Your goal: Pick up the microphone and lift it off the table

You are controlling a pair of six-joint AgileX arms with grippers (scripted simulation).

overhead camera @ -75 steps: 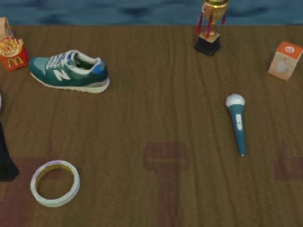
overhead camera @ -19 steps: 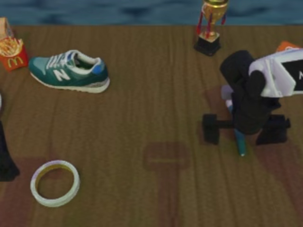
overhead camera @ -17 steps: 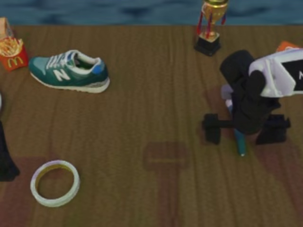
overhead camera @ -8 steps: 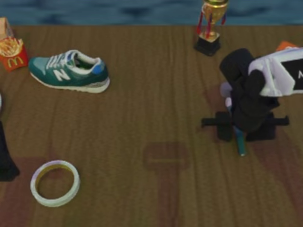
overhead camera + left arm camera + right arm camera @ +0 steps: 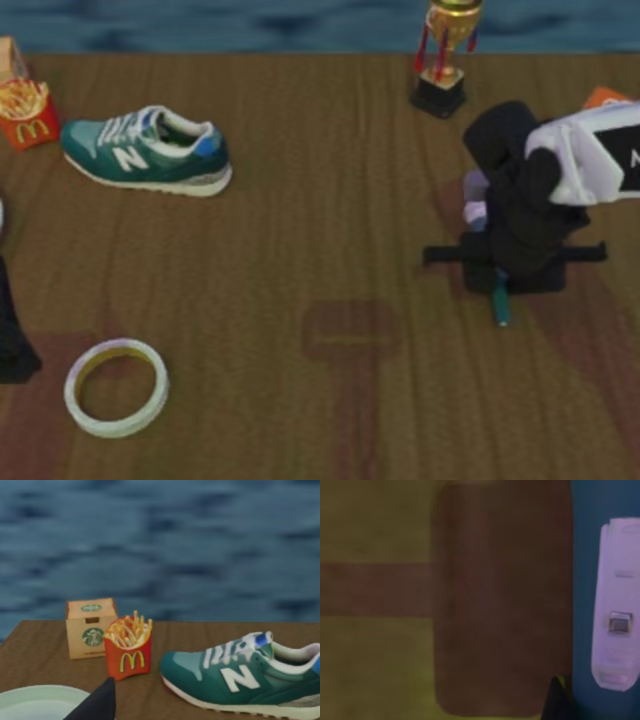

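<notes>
The bench is a broad brown wood-grain surface, and the working right arm reaches in over its right side, while the left arm sits parked at the left edge, its tool's state impossible to tell. The right tool hangs low over the microphone, its dark fingers drawn in close on either side of the teal handle, apparently pinching it. In the top view only the tail of the handle pokes out toward the near edge and a bit of the pale head shows beside the wrist; the rest is hidden under the tool. The right wrist view shows the teal body and its white switch patch very close up. The grip seems to sit around the middle of a slim, smooth, rounded handle, so my worry is that the microphone could pivot or slide out if the lift is quick or the squeeze is light.
</notes>
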